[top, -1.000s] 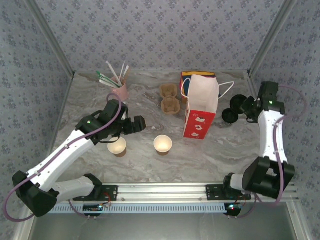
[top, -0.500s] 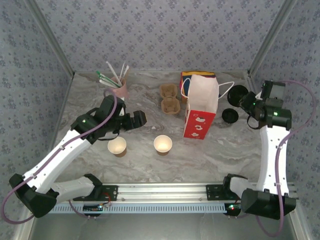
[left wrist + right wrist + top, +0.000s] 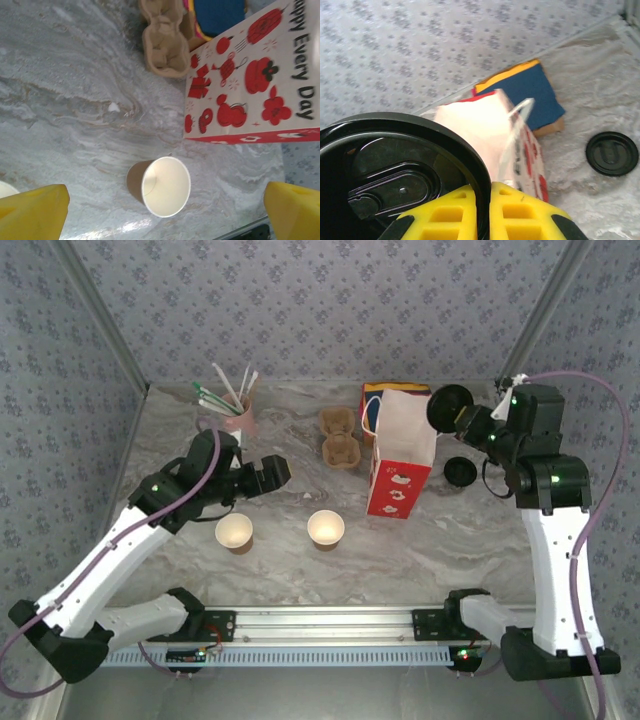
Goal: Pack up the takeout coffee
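Marble tabletop, right gripper pinching a black lid up beside the bag, nearest open cup sits down-left, closer to the wide-open left gripper

A red-and-white paper bag stands on the bench, with a cardboard cup tray just left and a black lid right. Nearer sit a lidless paper cup and a second cup. Straws fill a pink cup.
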Controlling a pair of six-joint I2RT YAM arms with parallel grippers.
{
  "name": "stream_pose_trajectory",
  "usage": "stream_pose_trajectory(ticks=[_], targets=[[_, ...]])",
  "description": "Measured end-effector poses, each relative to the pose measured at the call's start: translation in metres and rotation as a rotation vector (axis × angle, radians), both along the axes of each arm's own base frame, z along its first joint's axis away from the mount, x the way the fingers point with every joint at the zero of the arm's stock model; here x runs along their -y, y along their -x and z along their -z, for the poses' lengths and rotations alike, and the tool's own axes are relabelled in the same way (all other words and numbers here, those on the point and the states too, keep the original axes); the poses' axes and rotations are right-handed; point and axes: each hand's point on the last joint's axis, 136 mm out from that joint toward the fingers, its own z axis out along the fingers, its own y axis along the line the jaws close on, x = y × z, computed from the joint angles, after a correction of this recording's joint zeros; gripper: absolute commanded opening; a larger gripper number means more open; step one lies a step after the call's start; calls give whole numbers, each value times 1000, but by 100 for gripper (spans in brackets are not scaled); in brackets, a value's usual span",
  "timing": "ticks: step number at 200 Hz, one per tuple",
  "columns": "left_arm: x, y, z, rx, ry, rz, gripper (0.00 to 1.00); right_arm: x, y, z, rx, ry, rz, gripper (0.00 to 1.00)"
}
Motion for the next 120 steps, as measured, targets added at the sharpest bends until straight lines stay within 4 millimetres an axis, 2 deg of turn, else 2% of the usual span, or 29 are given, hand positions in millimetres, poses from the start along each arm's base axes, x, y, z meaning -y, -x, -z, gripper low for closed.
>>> stream_pose_trajectory(ticks=[26,52,91,120], targets=[[0,1,-15,43,48,-7,100,-32,2,-14,48,15,-103,11],[2,2,-27,75,97,-4,100,-78,-1,-18,72,34,-240,11],[-5,1,-41,110,172,-28,100,-152,-7,2,42,78,-430,10],[-16,1,-48,122,231,-67,100,-191,-10,17,22,83,-522,10]])
